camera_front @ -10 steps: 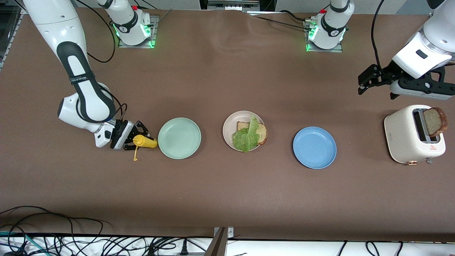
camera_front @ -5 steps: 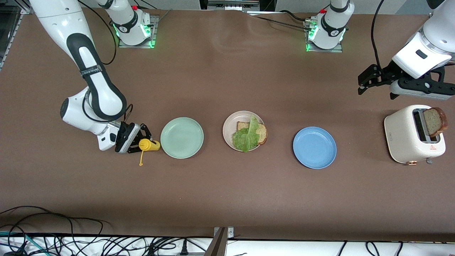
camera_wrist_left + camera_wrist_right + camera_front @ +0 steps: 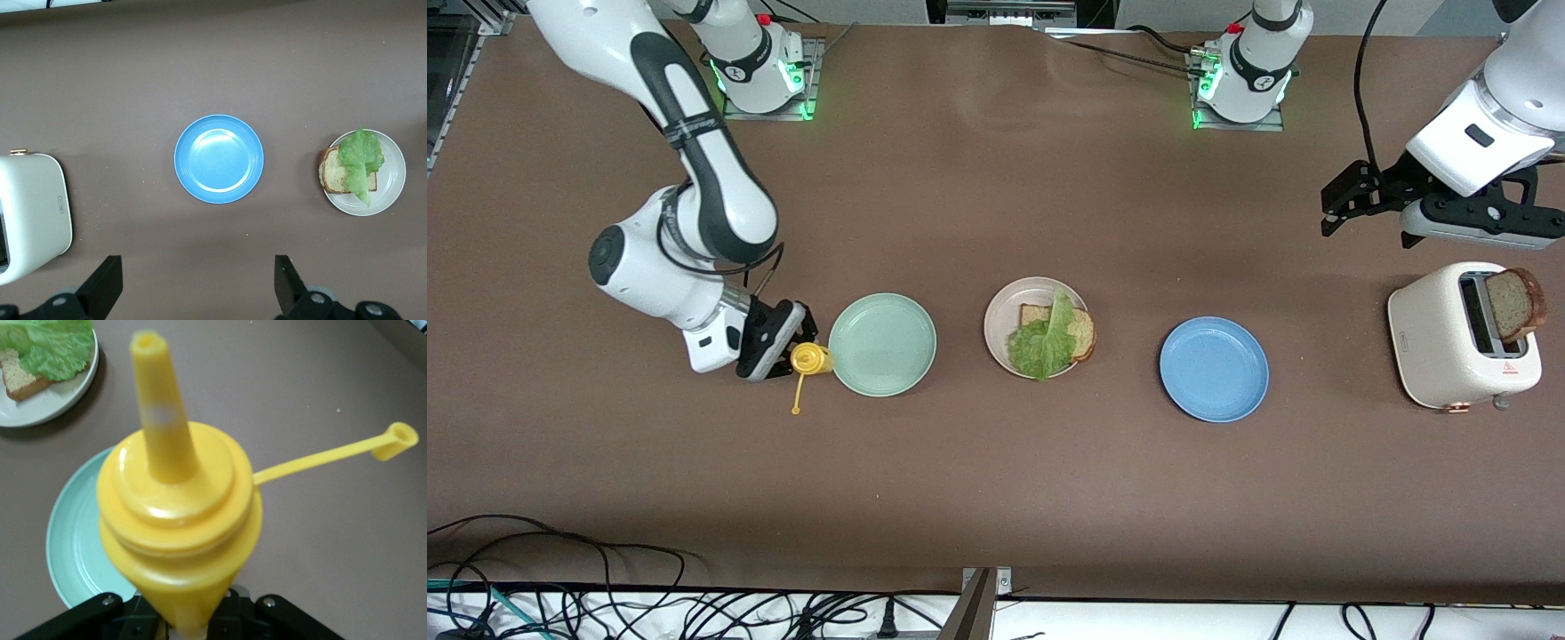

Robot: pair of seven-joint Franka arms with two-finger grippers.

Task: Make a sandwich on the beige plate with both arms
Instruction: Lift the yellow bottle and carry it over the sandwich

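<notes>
Right gripper (image 3: pixel 790 342) fingers pinching yellow squeeze bottle (image 3: pixel 810 358) beside mint plate (image 3: pixel 882 345), soft, light, best held mid-body; left gripper (image 3: pixel 1352 194) spread, waiting above toaster (image 3: pixel 1449 338).

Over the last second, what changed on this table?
The right gripper, shut on the yellow mustard bottle, carried it toward the mint-green plate and tipped its nozzle up toward the camera; that plate slid slightly toward the beige plate. The lettuce and bread, the blue plate, toaster and waiting open left gripper stayed put.
</notes>
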